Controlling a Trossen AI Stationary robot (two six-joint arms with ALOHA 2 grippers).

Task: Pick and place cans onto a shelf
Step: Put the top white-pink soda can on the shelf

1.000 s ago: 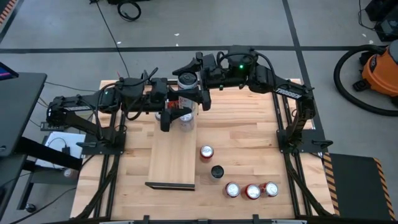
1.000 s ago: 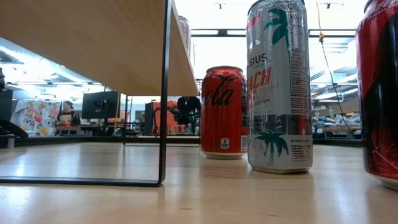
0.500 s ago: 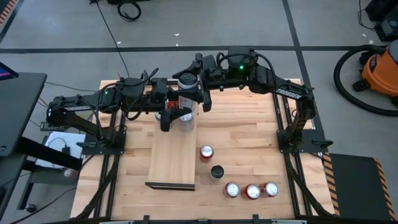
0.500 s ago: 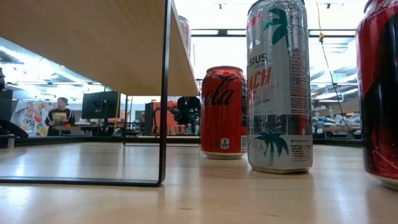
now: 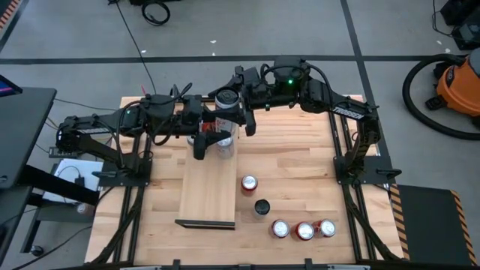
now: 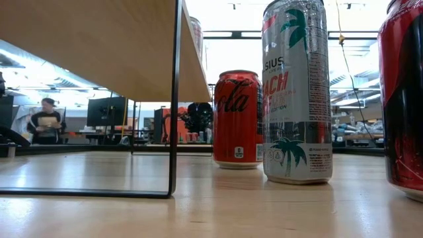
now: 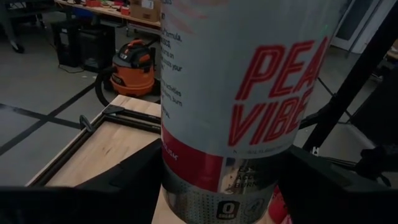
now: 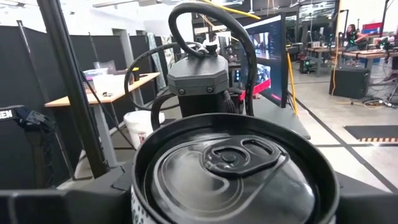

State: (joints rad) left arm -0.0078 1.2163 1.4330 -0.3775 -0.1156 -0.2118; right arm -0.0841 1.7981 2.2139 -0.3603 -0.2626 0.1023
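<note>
**High view: both pincers on one can at the far end of the shelf**

High view has both dark arms meeting over the far end of the long light wooden shelf board [image 5: 208, 191]. The left gripper [image 5: 212, 139] is clamped on a white-and-silver drink can with red lettering [image 7: 242, 106]; the left wrist view shows a dark finger pressed to each side of it, can upright. Just beyond that pincer, the right gripper [image 5: 227, 109] is clamped on the upper end of the same can [image 5: 226, 98]; the right wrist view is filled by its round metallic top [image 8: 233, 171], with the pull tab showing.

On the tabletop, off to the right gripper's side and nearer the front edge: a red can [image 5: 248, 183], a black can [image 5: 261, 206], then a row of three silver-topped red cans [image 5: 303, 229] touching each other.

Low view shows a red cola can [image 6: 237, 119] and a tall silver palm-print can [image 6: 296, 92] standing beside the shelf's dark rail [image 6: 174, 99]. A person [image 6: 45, 121] stands far back in the room.
</note>
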